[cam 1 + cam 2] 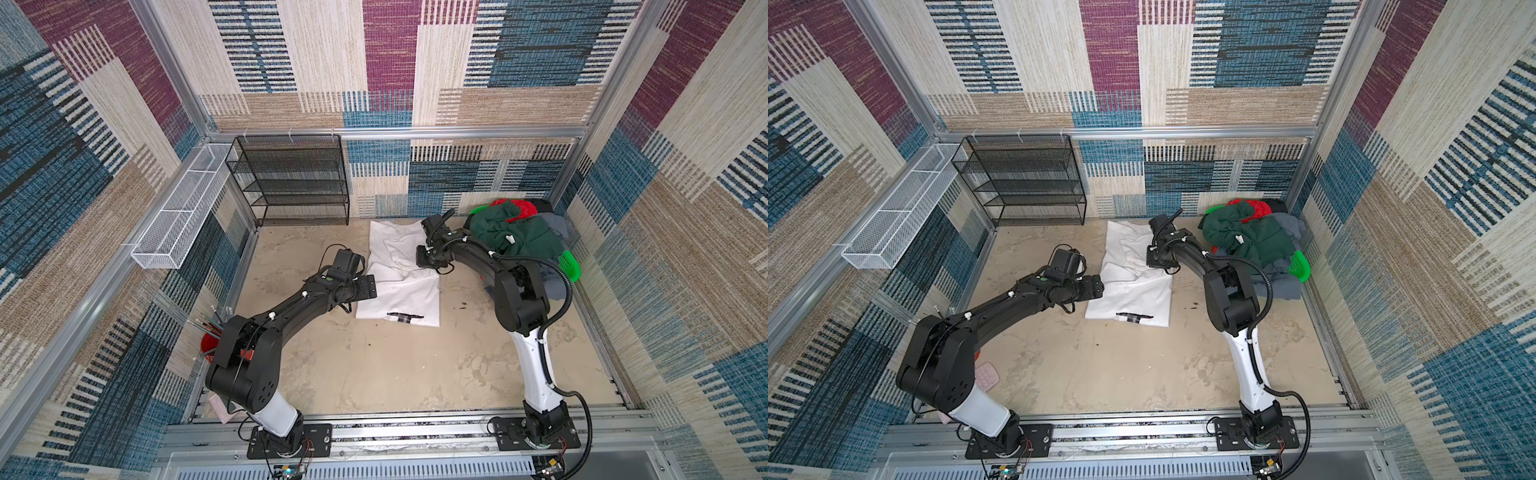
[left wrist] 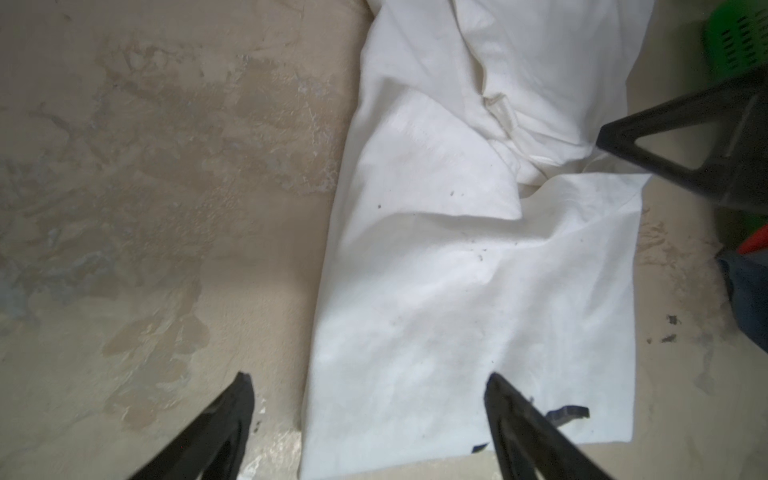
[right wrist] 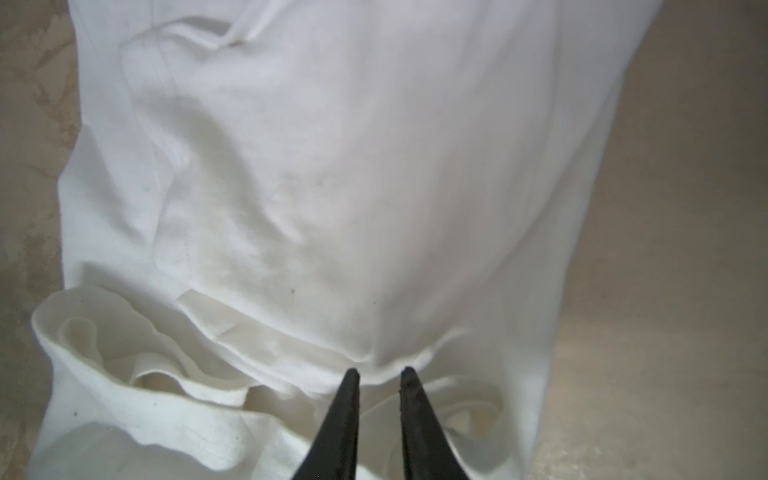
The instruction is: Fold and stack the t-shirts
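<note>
From my console, in both top views the white t-shirt [image 1: 399, 286] lies on the table [image 1: 395, 374] a little toward 12 o'clock from the middle. Its long axis runs 12 to 6. The half toward 12 is rumpled and folded over itself, and the half toward 6 lies flatter. A black printed patch [image 1: 405, 316] sits at the 6 o'clock end. I can make out no letters in it, and I cannot tell which end is the collar.

The right gripper [image 3: 380, 372] is at the shirt's 3 o'clock edge. Its fingers are almost together, pinching a puckered fold of the white cloth. The left gripper [image 2: 370, 386] hangs at the 9 o'clock edge with its fingers spread wide, one over bare table and one over the shirt, gripping nothing.

At 2 o'clock, a dark green t-shirt [image 1: 519, 237], a red one [image 1: 521, 206] and a grey-blue one [image 1: 552, 224] are heaped on the bright green basket [image 1: 569, 264]. The dark green shirt shows a small white tag [image 1: 509, 238], too small to read.
</note>
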